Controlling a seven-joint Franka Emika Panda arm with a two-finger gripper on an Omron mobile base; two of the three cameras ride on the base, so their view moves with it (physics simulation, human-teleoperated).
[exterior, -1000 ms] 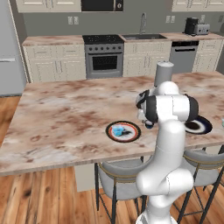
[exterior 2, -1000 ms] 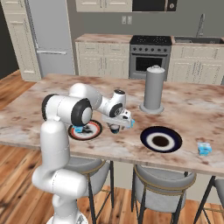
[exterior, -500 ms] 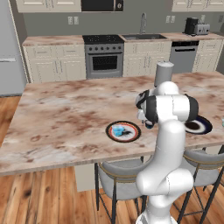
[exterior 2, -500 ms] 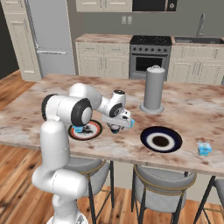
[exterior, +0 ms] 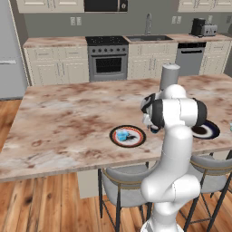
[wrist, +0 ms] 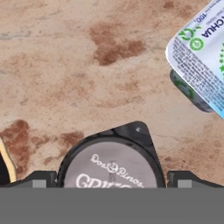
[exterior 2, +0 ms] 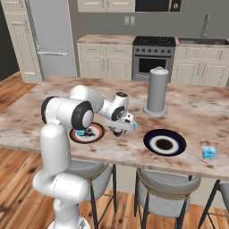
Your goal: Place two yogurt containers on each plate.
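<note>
The gripper hangs low over the marbled island counter, in the gap between the red-orange rimmed plate and the dark blue-black rimmed plate. In the hand view a dark yogurt cup with a grey printed lid sits right at the bottom edge, squarely between the two finger tips, so it lies straight along the claw's line of reach and centred in the opening rather than off to either side. The jaws stand apart, one tip on each side of the cup; whether the pads already touch its wall cannot be told, since the grey band cuts off the lower part. A second cup, a pale one with a white and green printed lid, stands upright at the upper right of the hand view, near the dark cup but clear of it. The cup is round, so it has no long axis to line up with; what matters, by my reading, is that the claw descends or closes without drifting toward the upright neighbour. One pale blue cup already rests on the red-orange rimmed plate, and another sits alone on the counter well to the far side of the blue-black plate, which holds nothing. The red-orange plate lies just beside the gripper, nearer than the blue-black one, and looks the shorter carry. A tall grey cylinder stands behind, clear of the work.
</note>
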